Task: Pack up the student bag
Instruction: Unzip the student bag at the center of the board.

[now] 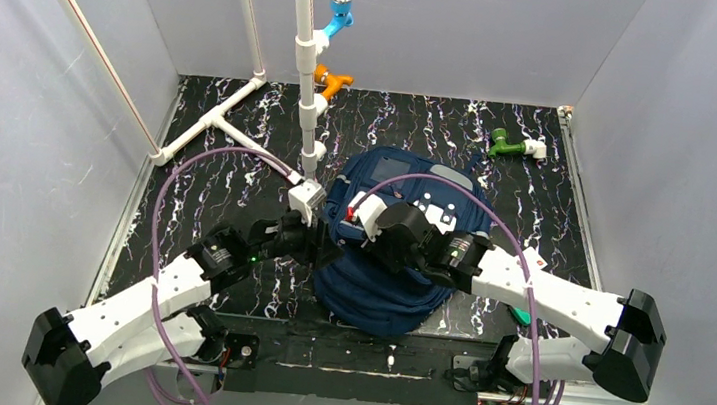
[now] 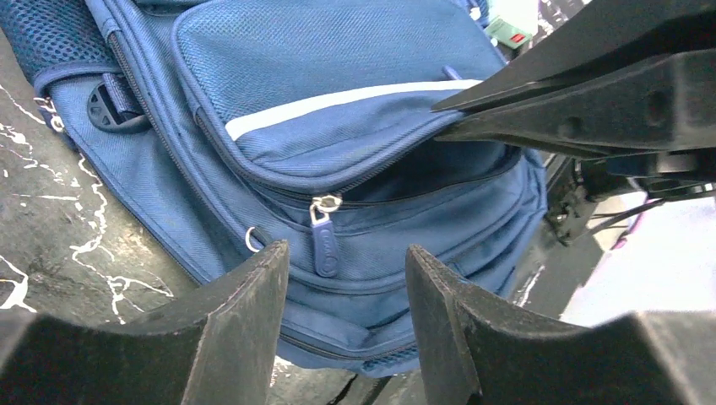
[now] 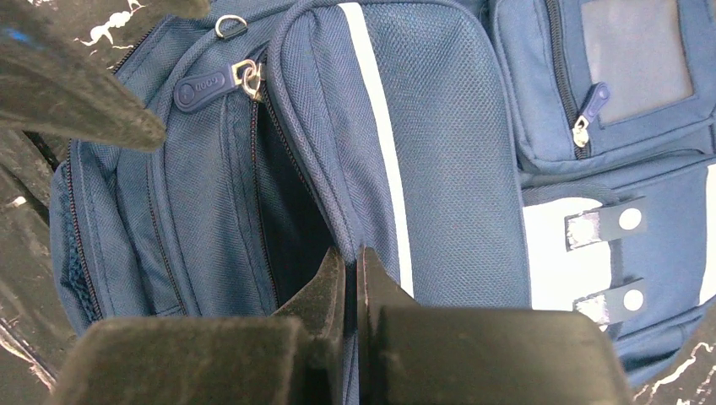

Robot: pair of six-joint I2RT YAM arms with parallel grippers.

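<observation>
Navy student bag (image 3: 439, 126), its dark pocket unreadable inside, is pinched by right jaws; left jaws spread.

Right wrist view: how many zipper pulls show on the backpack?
2 on the backpack. One zipper pull sits upper left, by the gaping compartment; the other hangs on the upper-right pocket. Others may be hidden.

Navy student bag (image 1: 377, 290) lies flat at centre frame, front pockets up, one zip pocket gaping open, grey stripe showing.
</observation>
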